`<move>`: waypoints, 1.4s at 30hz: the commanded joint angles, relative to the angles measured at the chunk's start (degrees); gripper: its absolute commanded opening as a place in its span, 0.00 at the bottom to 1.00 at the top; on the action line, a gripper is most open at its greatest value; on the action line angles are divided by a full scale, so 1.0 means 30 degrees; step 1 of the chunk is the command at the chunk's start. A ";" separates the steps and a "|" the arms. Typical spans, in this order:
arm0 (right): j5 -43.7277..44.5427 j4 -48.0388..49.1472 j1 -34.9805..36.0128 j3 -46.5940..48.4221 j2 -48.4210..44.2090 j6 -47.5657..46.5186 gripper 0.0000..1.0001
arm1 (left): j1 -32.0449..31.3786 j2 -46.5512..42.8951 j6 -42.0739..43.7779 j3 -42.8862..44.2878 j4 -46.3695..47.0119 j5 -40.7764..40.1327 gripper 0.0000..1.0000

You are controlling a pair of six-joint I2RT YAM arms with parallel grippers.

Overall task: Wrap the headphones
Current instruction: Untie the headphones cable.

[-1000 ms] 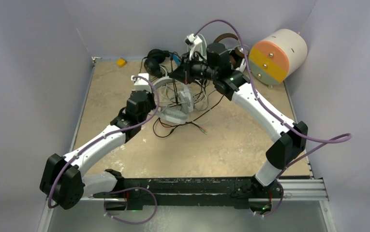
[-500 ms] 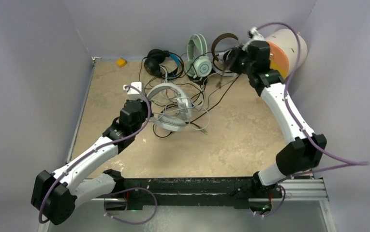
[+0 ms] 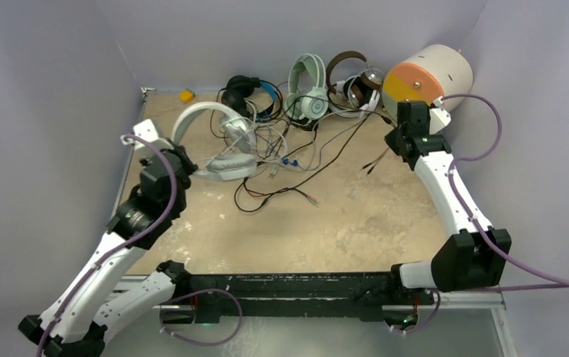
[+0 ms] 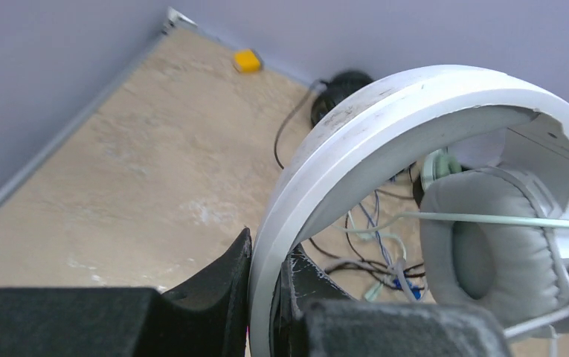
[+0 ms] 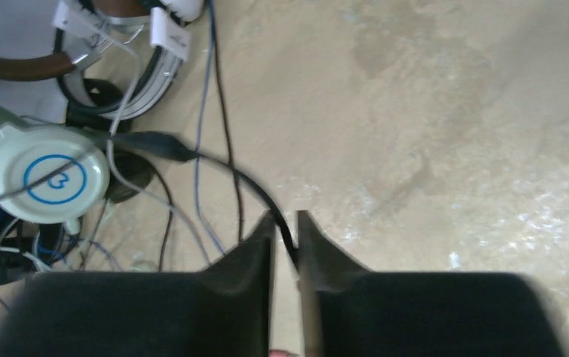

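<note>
A white-grey headset (image 4: 385, 111), its broad headband scuffed and its padded grey ear cup hanging at the far end, arches up and to the right of the left end effector (image 4: 268, 249), whose jaws are clamped on the near end of the band above the counter (image 3: 341, 223). The long axis of the headset runs away from that end effector toward a knot of thin wires just beyond the cup, so the left arm is plainly the nearer one. The right end effector (image 5: 285, 219), well apart across the tangle, has its fingers almost together with a black cable (image 5: 225, 167) pinched in the slit between them. Ahead and to its left lie the mint-green headset (image 5: 47, 178) and the brown headset (image 5: 13, 68), their cords loose. Gathering the cord toward the held band looks like the next job.
</note>
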 commanded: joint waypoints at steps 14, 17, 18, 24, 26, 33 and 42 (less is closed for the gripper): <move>-1.3294 1.0744 0.4683 -0.2632 -0.0831 -0.9920 0.87 | 0.0006 -0.1204 0.2855 0.7194 -0.1581 -0.2267 0.00; -1.6260 1.3705 0.5530 -0.3171 0.0287 -0.9104 0.93 | 0.0035 -0.1020 0.3318 0.7672 -0.1462 -0.2304 0.00; -1.6562 1.4387 0.5893 -0.3183 0.0694 -0.9035 0.95 | 0.0015 -0.1046 0.3430 0.7773 -0.1412 -0.2196 0.00; -1.4049 1.5438 0.7960 -0.1191 0.4096 -0.8778 0.99 | 0.0017 -0.1007 0.3639 0.8585 -0.1356 -0.1156 0.00; -1.3448 1.6540 0.8188 -0.0990 0.5077 -0.7887 0.99 | 0.0020 -0.1002 0.3617 0.8665 -0.1373 -0.0662 0.00; -1.4343 1.9374 0.8745 0.0604 0.7474 -1.0218 0.99 | 0.0014 -0.1106 0.4158 0.7756 -0.0978 0.1228 0.00; -1.5245 2.3343 0.8833 -0.0726 0.7568 -1.5143 0.96 | 0.0013 -0.0875 0.5897 0.6624 0.0217 0.2567 0.00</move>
